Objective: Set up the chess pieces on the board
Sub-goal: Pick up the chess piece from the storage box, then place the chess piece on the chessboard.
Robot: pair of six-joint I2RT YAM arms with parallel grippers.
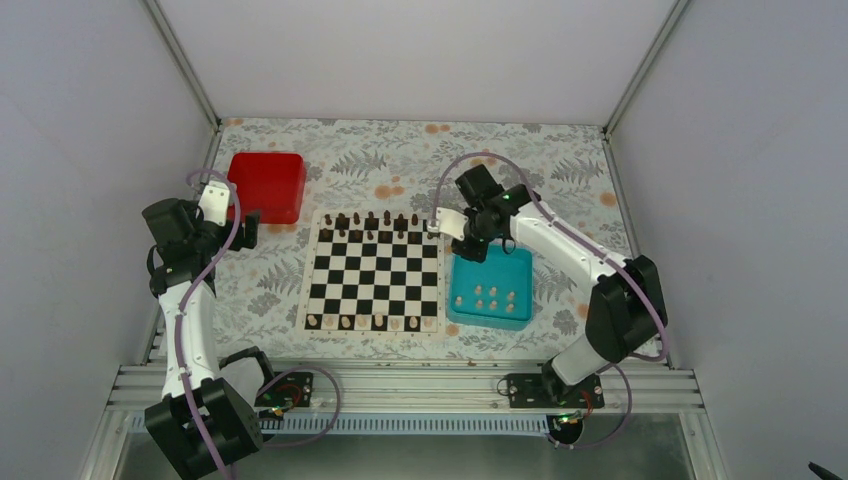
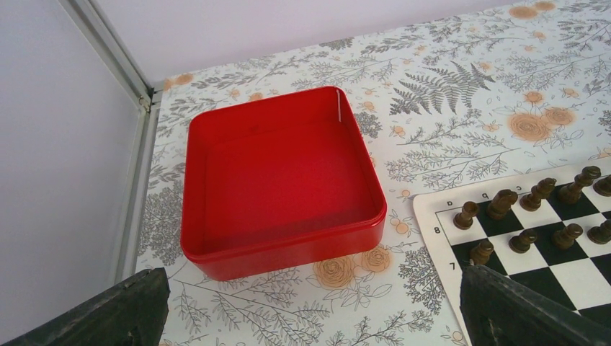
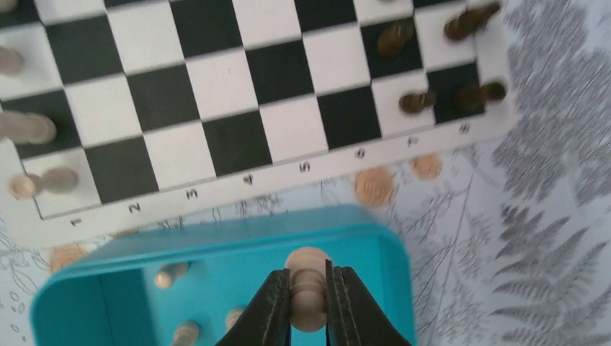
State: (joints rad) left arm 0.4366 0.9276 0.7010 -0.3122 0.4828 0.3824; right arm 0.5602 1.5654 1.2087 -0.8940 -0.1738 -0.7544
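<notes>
The chessboard [image 1: 372, 272] lies mid-table, with dark pieces [image 1: 372, 222] on its two far rows and light pieces [image 1: 370, 322] along the near row. My right gripper [image 3: 308, 303] is shut on a light wooden pawn [image 3: 308, 292], held over the far end of the teal tray [image 3: 216, 252]. That tray [image 1: 515, 300] holds several more light pawns [image 1: 495, 297]. My left gripper [image 2: 310, 306] is open, hovering near the empty red tray [image 2: 281, 180], nothing between its fingers. Dark pieces [image 2: 529, 209] show at the right of the left wrist view.
The red tray [image 1: 266, 186] sits at the board's far-left corner. A floral cloth [image 1: 560, 170] covers the table. White enclosure walls and aluminium posts [image 1: 182, 60] close in the sides and back.
</notes>
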